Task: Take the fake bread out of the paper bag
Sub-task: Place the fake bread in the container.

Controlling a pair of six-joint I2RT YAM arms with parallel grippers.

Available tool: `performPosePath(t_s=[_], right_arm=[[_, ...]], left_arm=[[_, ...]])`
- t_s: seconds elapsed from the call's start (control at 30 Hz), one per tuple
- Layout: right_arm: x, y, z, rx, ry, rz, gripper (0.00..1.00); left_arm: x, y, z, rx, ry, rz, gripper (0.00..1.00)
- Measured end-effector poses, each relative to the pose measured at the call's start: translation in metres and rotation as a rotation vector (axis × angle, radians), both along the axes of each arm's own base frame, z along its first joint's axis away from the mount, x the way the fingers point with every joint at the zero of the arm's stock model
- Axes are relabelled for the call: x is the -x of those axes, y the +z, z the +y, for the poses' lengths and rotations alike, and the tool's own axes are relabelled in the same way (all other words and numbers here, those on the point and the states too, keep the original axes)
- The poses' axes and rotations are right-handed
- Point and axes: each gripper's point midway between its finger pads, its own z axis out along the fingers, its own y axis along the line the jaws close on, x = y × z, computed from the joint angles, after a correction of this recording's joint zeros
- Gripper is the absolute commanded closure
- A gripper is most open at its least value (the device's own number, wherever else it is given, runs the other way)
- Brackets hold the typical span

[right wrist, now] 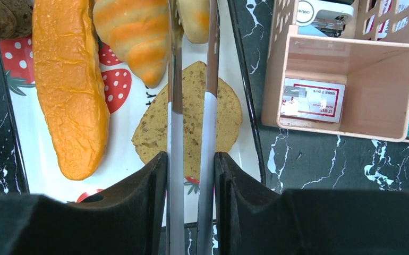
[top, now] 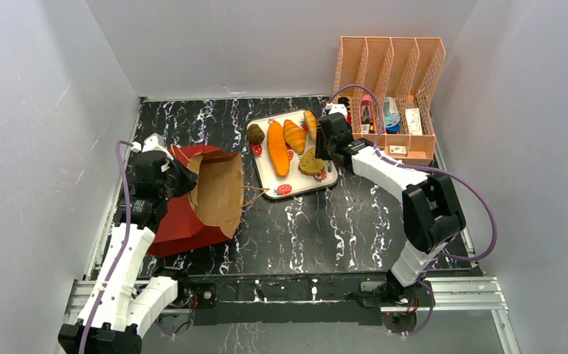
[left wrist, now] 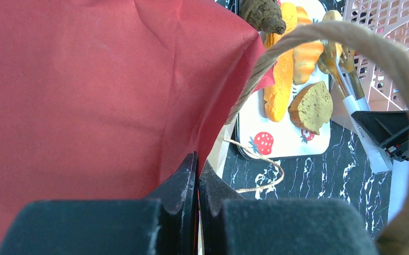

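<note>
Both my grippers are closed on something. Nearest me, by the left edge of the table (top: pixel 303 228), my left gripper (left wrist: pixel 198 164) has its fingers pressed together at the rim of the paper bag (top: pixel 218 188). From the wrist view the red wall runs down into the seam between them, so I take it the paper is pinched there, though the contact itself is hidden. The bag is tipped over on its red side, its brown-lined mouth gaping toward the middle of the table. One twine handle (left wrist: pixel 351 37) arches close across the left wrist camera.

Farther out, right of centre and toward the far edge, sits the strawberry-print tray (top: pixel 262 171), just beside the bag's mouth. All the fake bread I can see lies on it, outside the bag. A dark brown roll (top: pixel 255 133) is at the tray's far left corner. A long orange baguette (top: pixel 277 147) runs lengthwise next to it, then comes a striped croissant (top: pixel 294 136). A tan slice (right wrist: pixel 229 111) lies at the near right corner and a small bun (right wrist: pixel 194 18) at the far right corner.

My right gripper (right wrist: pixel 190 159) is clamped on the metal tongs (right wrist: pixel 176 133). Their two arms are held close but apart and run out over the slice toward the bun.

At the table's far right corner stands a pink slotted organizer (top: pixel 388 74) with small boxes inside.
</note>
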Motion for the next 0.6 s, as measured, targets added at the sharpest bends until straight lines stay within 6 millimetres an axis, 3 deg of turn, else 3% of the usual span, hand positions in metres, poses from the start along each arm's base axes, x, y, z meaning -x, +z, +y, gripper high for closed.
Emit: performPosePath(t_s=[0.3, 0.6], right_arm=[[0.011, -0.006, 0.000, -0.021, 0.006, 0.034, 0.66], [0.017, 0.002, 0.000, -0.032, 0.012, 0.034, 0.65]], left_arm=[[0.003, 0.003, 0.000, 0.013, 0.008, -0.008, 1.00], [0.003, 0.004, -0.001, 0.023, 0.013, -0.011, 1.00]])
